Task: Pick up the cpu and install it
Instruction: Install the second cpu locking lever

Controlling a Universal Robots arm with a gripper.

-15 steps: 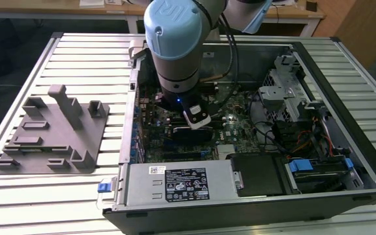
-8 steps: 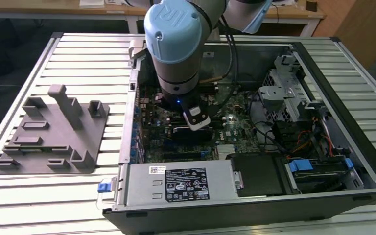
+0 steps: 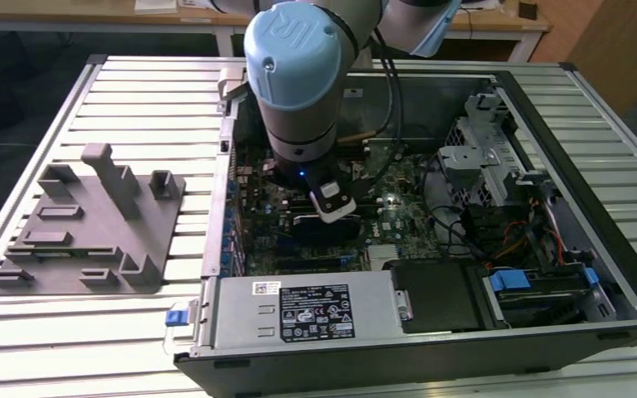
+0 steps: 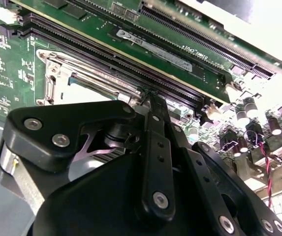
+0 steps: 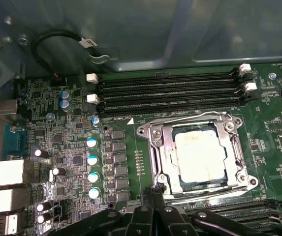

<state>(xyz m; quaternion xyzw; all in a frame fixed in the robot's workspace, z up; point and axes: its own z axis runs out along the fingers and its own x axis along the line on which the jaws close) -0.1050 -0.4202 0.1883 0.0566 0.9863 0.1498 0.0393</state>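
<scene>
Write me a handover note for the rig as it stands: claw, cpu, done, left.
Claw: inside the open computer case, low over the motherboard, tips at the edge of the socket frame. Jaws look closed together, nothing between them.
The cpu: lying flat in the socket, silvery top up, frame around it.
Done: the cpu is placed in the socket.
Left: from these views I cannot tell whether the retention frame is latched; check that. The grey fixture sits outside the case on the exterior view's left.
</scene>
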